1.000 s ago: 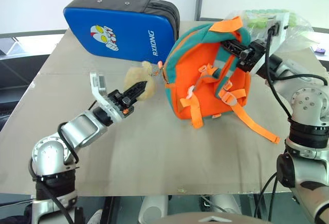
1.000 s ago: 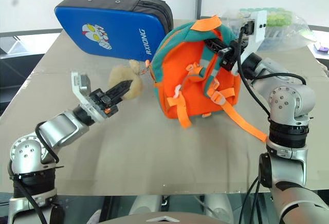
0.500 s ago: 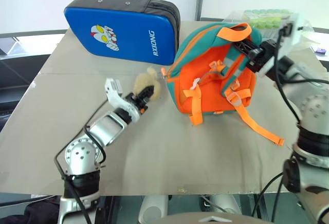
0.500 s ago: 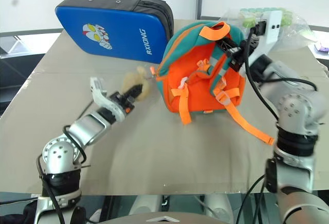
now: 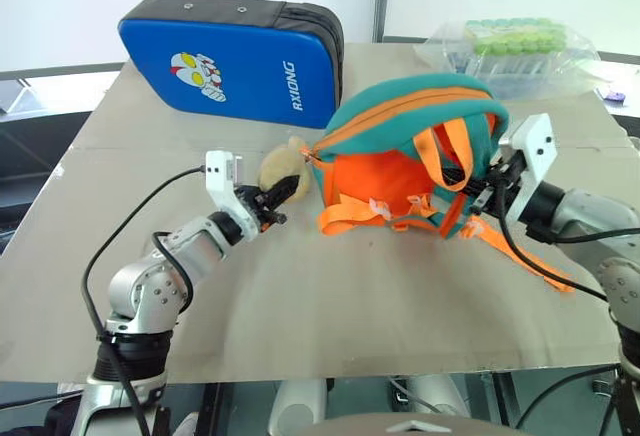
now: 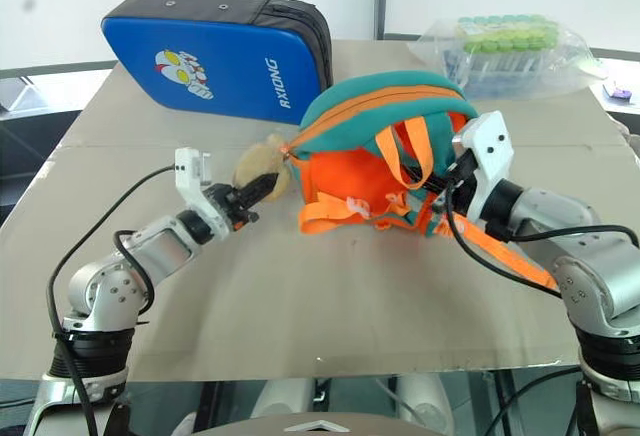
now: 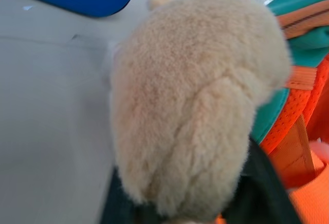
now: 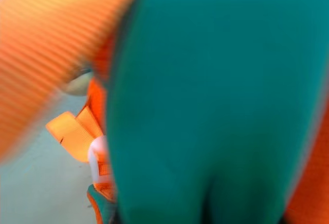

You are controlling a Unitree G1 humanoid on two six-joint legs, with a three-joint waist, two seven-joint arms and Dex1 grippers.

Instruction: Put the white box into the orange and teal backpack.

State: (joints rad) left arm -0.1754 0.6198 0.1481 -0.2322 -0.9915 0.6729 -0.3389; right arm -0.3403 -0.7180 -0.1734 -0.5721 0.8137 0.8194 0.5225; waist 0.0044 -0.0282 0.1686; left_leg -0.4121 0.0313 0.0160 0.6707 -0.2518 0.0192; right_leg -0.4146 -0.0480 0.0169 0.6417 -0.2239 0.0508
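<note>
Backpack (image 5: 405,151) in orange and teal lies slumped on its side in the middle of the table (image 5: 300,306), between the two arms, its long axis running across from left gripper (image 5: 283,194) to right gripper (image 5: 478,188). The left gripper's tips sit at the tan plush toy (image 5: 280,164) on the bag's left end; whether it grips cannot be told. The right gripper is buried among the straps, its state likewise unclear. No white box lies in sight, so which arm is nearer it cannot be judged.

Backpack (image 5: 400,156) mid-table (image 5: 300,296); plush toy (image 5: 283,164) at its left; padded case (image 5: 235,56) behind; bagged tubes (image 5: 515,46) far right
</note>
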